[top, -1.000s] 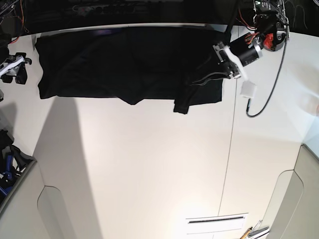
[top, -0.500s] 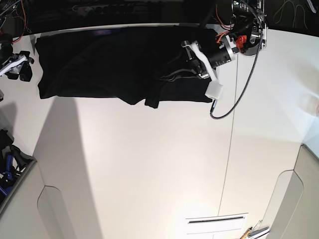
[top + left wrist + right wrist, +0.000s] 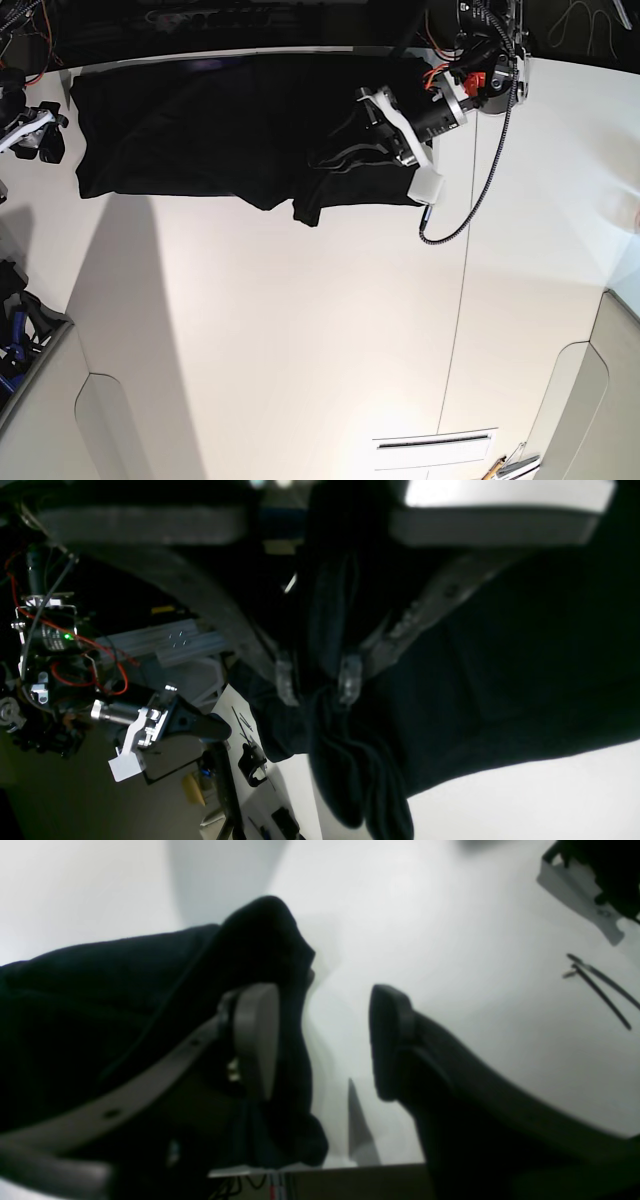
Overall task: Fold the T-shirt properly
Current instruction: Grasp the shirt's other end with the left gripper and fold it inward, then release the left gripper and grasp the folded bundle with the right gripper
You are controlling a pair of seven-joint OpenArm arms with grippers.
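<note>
The black T-shirt [image 3: 220, 125] lies spread along the table's far edge, plain side showing, with no print visible. My left gripper [image 3: 328, 160] is shut on a bunched fold of its right part and holds it over the shirt's middle. In the left wrist view the fingertips [image 3: 287, 682] pinch the cloth [image 3: 450, 680], and a flap hangs below them. My right gripper [image 3: 42, 140] is open at the shirt's left edge. In the right wrist view [image 3: 320, 1040] one finger [image 3: 255, 1035] lies over the shirt's corner [image 3: 260, 930], and the other is over bare table.
A black cable [image 3: 470, 205] loops from the left arm onto the white table [image 3: 300, 330]. A white label [image 3: 435, 448] and small tools [image 3: 510, 465] lie at the near edge. Dark clutter [image 3: 15, 330] sits off the table's left side.
My left gripper has moved left along the far edge, dragging the shirt's right part over toward its middle. The right gripper has stayed put.
</note>
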